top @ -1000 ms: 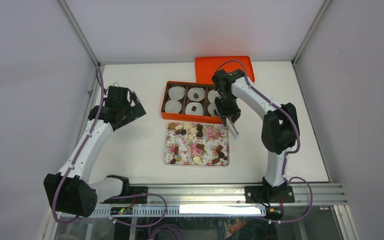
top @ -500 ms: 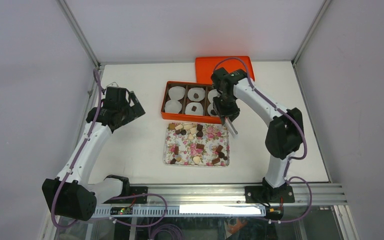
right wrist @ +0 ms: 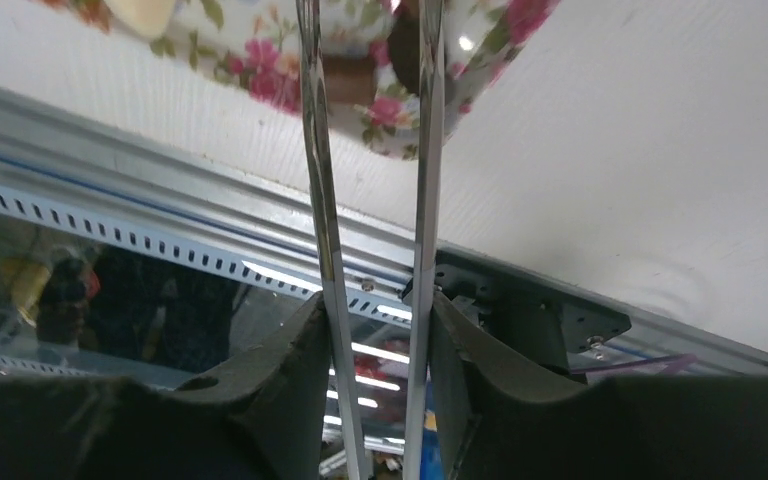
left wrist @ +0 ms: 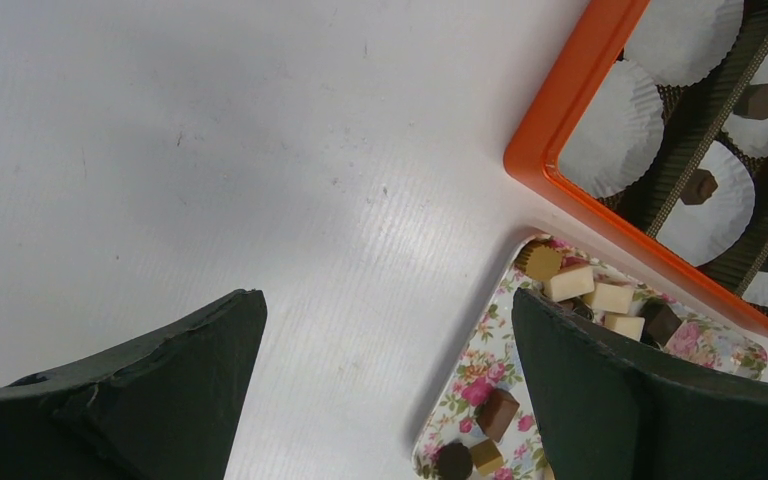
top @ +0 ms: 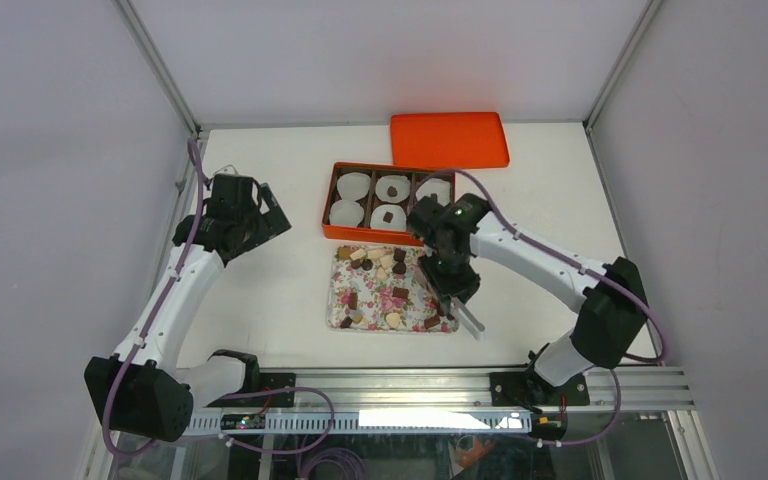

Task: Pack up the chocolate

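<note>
The chocolate [top: 390,285] lies as several small brown, tan and cream pieces on a floral tray [top: 332,300]. It also shows in the left wrist view [left wrist: 570,285]. An orange box [top: 326,205] behind the tray holds white paper cups; three cups each hold one dark piece [top: 392,187]. My right gripper [top: 460,300] is shut on metal tweezers [top: 473,325], low over the tray's near right corner. The blades [right wrist: 312,150] stand apart, with a brown piece [right wrist: 350,80] seen between them; their tips are out of view. My left gripper [left wrist: 385,300] is open and empty over bare table left of the tray.
The orange lid [top: 450,140] lies flat behind the box. The table's front rail [right wrist: 160,160] runs just beyond the tray's near corner. Grey walls close in the left, right and back sides.
My right arm has swung from the box's right end toward me, down to the tray's near right corner, tweezers with it. The left arm has barely moved.
</note>
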Robot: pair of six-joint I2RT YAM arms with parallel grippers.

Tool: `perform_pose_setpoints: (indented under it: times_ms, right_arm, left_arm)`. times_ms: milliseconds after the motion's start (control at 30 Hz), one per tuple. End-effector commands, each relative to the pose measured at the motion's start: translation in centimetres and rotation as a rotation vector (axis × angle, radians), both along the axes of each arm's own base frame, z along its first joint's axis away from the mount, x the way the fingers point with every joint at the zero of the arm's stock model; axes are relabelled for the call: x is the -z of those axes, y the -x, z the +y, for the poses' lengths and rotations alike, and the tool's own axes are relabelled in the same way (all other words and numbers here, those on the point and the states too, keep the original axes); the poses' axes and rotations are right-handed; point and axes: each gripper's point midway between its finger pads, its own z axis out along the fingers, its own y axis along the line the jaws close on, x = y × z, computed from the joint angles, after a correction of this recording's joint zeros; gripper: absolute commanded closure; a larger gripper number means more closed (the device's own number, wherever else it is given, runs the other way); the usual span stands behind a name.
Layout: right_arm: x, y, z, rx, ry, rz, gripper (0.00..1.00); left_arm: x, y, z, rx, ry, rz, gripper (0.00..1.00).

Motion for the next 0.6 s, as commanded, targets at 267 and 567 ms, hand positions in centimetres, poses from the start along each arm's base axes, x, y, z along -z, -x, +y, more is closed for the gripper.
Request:
perform_pose_setpoints:
  times_ms: [267, 567]
  right_arm:
    - [2.9, 3.2, 1.9, -0.18, 0.049, 0.026, 0.58]
    - [3.9, 1.0, 2.9, -0.243, 0.104, -0.014, 0.53]
  left_arm:
    - [-0.7, -0.1, -0.2, 0.029, 0.0, -0.051, 0.01]
    - [-1.2, 0.0, -0.4, 0.042, 0.003, -0.061, 0.01]
